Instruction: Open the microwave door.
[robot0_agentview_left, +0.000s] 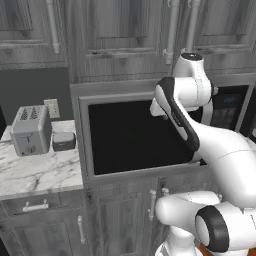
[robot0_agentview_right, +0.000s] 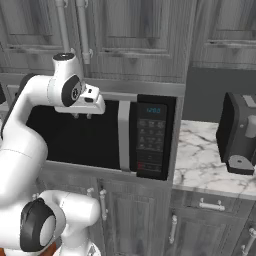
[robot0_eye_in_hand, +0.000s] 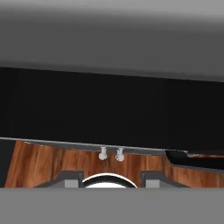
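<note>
The microwave (robot0_agentview_right: 150, 102) sits built in under the upper cabinets, and its door (robot0_agentview_right: 95, 142) of black glass is shut. At the door's right edge the vertical silver handle (robot0_agentview_right: 123, 135) runs beside the black keypad strip (robot0_agentview_right: 151, 140). My gripper (robot0_agentview_right: 82, 116) hangs open in front of the upper part of the glass, left of the handle, fingers pointing down and holding nothing. In the left base view my arm covers the right part of the door (robot0_agentview_left: 130, 135). The hand view looks down along the dark glass (robot0_eye_in_hand: 109, 105) to the wood floor, with the gripper (robot0_eye_in_hand: 109, 178) at the bottom.
A silver toaster (robot0_agentview_left: 31, 130) and a small grey container (robot0_agentview_left: 63, 141) stand on the marble counter (robot0_agentview_left: 40, 172) left of the microwave. A black coffee machine (robot0_agentview_right: 237, 132) stands on the counter (robot0_agentview_right: 202, 160) to the right. Grey cabinet doors with slim handles (robot0_agentview_right: 103, 204) lie below.
</note>
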